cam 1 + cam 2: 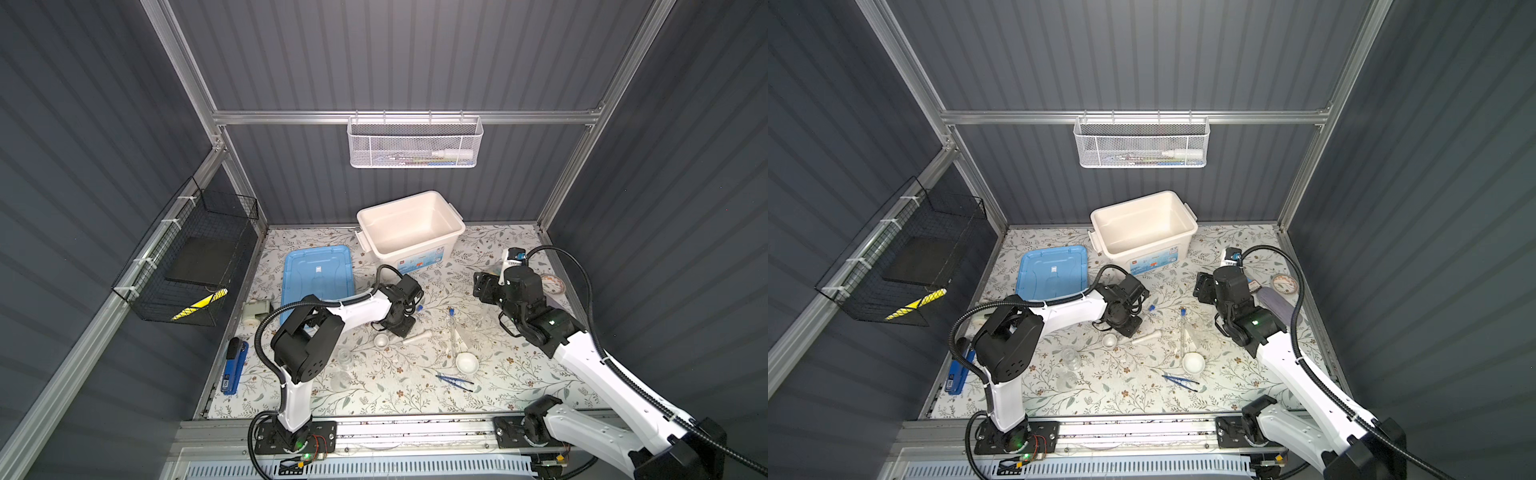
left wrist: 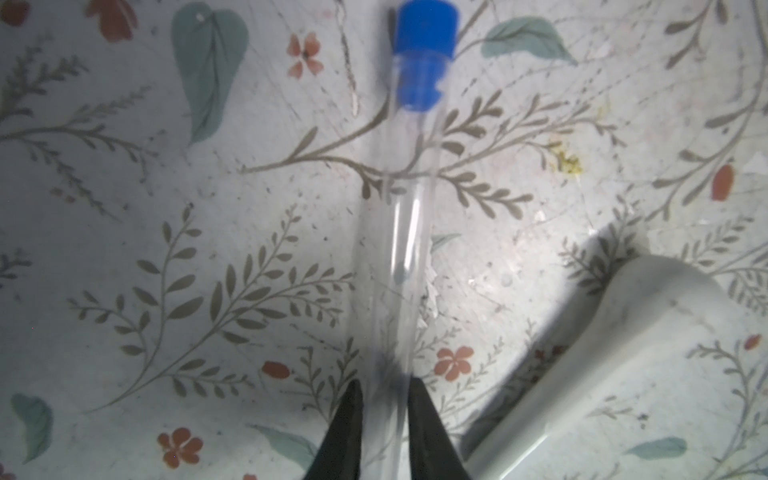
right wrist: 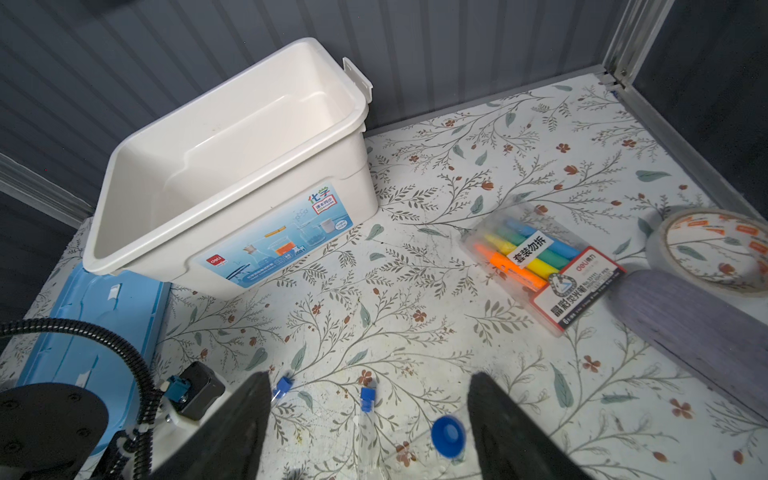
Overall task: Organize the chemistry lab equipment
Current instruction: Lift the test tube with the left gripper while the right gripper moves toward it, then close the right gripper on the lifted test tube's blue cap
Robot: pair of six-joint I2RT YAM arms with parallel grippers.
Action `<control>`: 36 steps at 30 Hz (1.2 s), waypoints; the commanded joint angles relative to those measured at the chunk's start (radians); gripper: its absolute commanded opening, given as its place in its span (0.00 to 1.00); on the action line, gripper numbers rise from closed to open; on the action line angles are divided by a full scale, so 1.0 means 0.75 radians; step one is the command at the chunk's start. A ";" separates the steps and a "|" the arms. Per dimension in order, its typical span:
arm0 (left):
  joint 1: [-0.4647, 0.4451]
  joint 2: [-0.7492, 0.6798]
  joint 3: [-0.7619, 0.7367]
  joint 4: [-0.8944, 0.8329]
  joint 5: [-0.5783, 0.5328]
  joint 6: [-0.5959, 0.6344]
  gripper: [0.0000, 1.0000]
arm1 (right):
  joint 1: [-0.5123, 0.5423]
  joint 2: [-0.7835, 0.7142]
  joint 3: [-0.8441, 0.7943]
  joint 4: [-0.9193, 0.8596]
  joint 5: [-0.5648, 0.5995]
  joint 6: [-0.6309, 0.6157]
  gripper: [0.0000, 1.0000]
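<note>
Here, the left gripper (image 2: 384,399) is closed on a blue-capped tube (image 2: 399,232), and the clear lower end is pinched between the two black fingertips. The tube is stretched over the floral table (image 2: 166,208), just beside the white pestle (image 2: 602,374); whether it is lifted cannot be told. The right gripper (image 3: 369,376) is held with its fingers spread wide, and nothing is gripped between them. A second tube (image 1: 451,330), a small white dish (image 1: 381,340) and the dark blue tweezers (image 1: 455,381) are seen nearby on the table.

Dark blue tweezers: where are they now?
In both top views the tweezers lie on the floral mat, right of centre, just in front of the larger white dish.
</note>
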 commanded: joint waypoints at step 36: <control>-0.007 -0.282 -0.060 0.262 0.055 -0.018 0.16 | -0.044 0.516 0.270 0.077 -0.588 0.415 0.66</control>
